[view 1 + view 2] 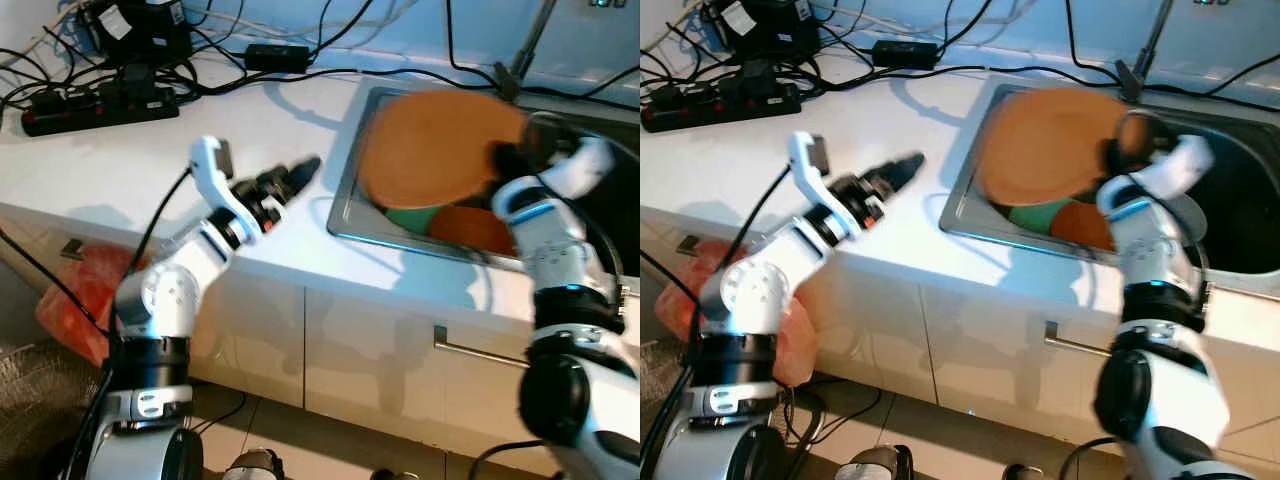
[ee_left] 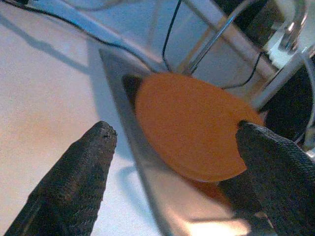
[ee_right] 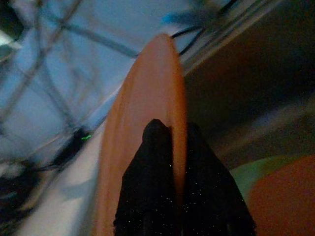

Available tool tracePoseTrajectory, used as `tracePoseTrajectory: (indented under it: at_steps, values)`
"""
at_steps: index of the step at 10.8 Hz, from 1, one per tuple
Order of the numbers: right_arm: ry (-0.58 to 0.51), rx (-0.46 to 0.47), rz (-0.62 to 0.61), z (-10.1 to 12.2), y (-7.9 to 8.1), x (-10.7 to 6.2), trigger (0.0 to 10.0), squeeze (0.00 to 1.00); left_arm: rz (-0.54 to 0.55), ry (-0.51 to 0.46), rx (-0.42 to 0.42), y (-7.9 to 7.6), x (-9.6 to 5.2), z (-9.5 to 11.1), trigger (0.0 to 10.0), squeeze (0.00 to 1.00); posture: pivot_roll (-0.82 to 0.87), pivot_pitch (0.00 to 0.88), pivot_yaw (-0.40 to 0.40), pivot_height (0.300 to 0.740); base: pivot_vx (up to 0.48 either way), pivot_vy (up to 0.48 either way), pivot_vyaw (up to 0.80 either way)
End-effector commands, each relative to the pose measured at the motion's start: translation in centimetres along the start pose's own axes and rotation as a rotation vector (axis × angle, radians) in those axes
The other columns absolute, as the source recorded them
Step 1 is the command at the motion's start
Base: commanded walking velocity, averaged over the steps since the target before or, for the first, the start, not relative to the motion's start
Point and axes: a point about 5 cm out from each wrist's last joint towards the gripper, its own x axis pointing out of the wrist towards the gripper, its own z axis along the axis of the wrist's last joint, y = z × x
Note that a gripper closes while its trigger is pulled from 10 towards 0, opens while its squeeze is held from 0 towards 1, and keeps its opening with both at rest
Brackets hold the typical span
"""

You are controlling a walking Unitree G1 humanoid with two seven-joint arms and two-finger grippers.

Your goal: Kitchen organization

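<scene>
A large orange plate (image 1: pixel 435 145) hangs tilted over the left part of the sink (image 1: pixel 350 205). My right gripper (image 1: pixel 505 155) is shut on its right rim, one finger on each face (image 3: pixel 170 162). Under it in the sink lie a green dish (image 1: pixel 410 218) and a smaller orange dish (image 1: pixel 470 228). My left gripper (image 1: pixel 300 178) hovers over the white counter just left of the sink. Its fingers (image 2: pixel 78 172) stand open with nothing between them, pointing at the orange plate (image 2: pixel 192 123).
A black power strip (image 1: pixel 95 105), adapters and tangled cables lie along the back of the counter (image 1: pixel 120 170). A faucet stem (image 1: pixel 525 45) rises behind the sink. An orange bag (image 1: pixel 85 290) hangs against the cabinet at the left, below the counter edge.
</scene>
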Motion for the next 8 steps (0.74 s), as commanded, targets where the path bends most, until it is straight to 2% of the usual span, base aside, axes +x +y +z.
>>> tracePoseTrajectory:
  at_steps: [1,2,3,6,7,8]
  values:
    - [-0.035,-0.034,-0.073,0.6,-1.0,-0.1,0.0,0.00,-0.003,0.033,0.090,-0.4,0.0,-0.3,10.0,0.98,0.13,0.081,-0.025,0.740,0.000,0.000,0.00]
    - [-0.058,-0.105,-0.144,0.9,-1.9,-0.2,0.0,0.00,-0.038,0.100,0.182,-1.1,0.0,-1.2,10.0,0.23,0.13,0.081,-0.024,0.740,0.000,0.000,0.00]
    - [-0.057,-0.158,-0.172,0.9,-2.3,-0.2,0.0,0.00,-0.070,0.132,0.242,-1.7,0.2,-1.6,10.0,0.00,0.13,0.081,-0.024,0.740,0.000,0.000,0.00]
    - [-0.051,-0.311,-0.267,0.7,-3.7,-0.5,0.0,0.00,-0.129,0.182,0.371,-2.8,0.8,-2.2,10.0,0.00,0.13,0.081,-0.011,0.740,0.000,0.000,0.00]
    - [-0.028,-0.383,-0.304,0.4,-4.2,-0.6,6.2,0.00,-0.145,0.198,0.399,-3.0,1.0,-2.3,10.0,0.00,0.13,0.080,-0.009,0.740,0.000,0.000,0.00]
    - [-0.012,-0.430,-0.337,0.3,-4.8,-0.7,10.0,0.00,-0.165,0.210,0.416,-3.3,1.4,-2.6,10.0,0.00,0.13,0.078,-0.005,0.740,0.000,0.000,0.00]
